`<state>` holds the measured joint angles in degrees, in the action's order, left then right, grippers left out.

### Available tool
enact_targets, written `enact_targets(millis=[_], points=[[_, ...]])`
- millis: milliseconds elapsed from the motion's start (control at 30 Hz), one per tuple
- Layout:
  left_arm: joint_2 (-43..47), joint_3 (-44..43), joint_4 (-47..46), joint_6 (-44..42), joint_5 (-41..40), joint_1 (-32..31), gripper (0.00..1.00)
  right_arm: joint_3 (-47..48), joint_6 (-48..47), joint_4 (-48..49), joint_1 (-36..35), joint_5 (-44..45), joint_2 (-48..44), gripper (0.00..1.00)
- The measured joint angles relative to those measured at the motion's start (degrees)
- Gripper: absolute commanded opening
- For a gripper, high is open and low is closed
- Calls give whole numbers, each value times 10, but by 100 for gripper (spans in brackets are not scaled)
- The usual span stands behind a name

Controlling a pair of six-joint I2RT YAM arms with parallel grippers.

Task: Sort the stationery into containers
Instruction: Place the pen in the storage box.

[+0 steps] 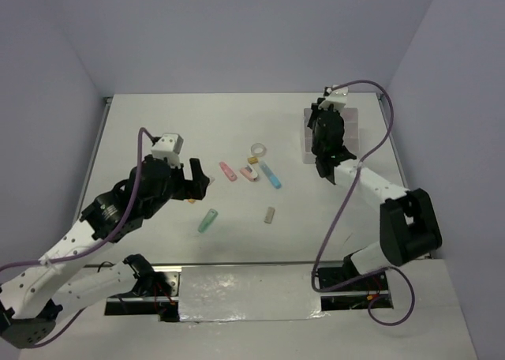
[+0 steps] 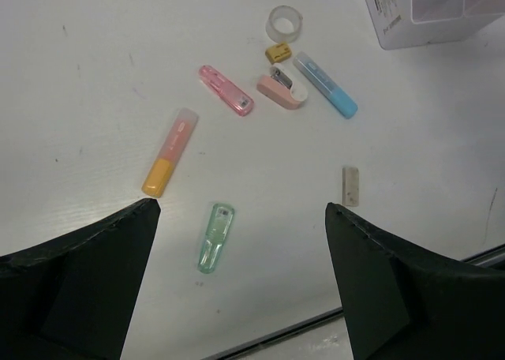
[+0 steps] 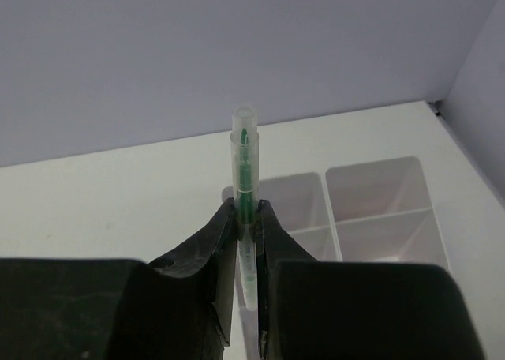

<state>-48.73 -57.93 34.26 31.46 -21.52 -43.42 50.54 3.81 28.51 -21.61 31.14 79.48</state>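
Note:
My right gripper [image 3: 247, 211] is shut on a thin translucent pen [image 3: 244, 143] with a green core, holding it upright over the translucent divided container [image 3: 379, 190]. From above, that gripper [image 1: 327, 156] hangs over the container [image 1: 353, 123] at the far right. My left gripper [image 2: 241, 208] is open above the table with nothing between its fingers. Below it lie a green stick [image 2: 215, 238], an orange stick [image 2: 170, 153], a pink stick [image 2: 226, 90], a blue stick [image 2: 325, 84], a tape ring [image 2: 285, 24] and a tan block [image 2: 350, 185]. From above, the left gripper [image 1: 197, 178] hovers left of the green stick [image 1: 207, 220].
A pink clip-like piece [image 2: 282, 91] and a small yellow block [image 2: 276, 53] lie between the pink and blue sticks. The container's corner [image 2: 434, 13] shows at the top right of the left wrist view. The table's near edge [image 2: 316, 320] runs close below the left gripper.

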Motion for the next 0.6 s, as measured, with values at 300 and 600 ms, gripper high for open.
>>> enact_targets(millis=[300,600], points=[[42,15,20,-15,4,0,99,104,-48,67,48,-9,163,0],[29,18,22,-27,26,0,99,139,-45,87,61,-36,232,10]])
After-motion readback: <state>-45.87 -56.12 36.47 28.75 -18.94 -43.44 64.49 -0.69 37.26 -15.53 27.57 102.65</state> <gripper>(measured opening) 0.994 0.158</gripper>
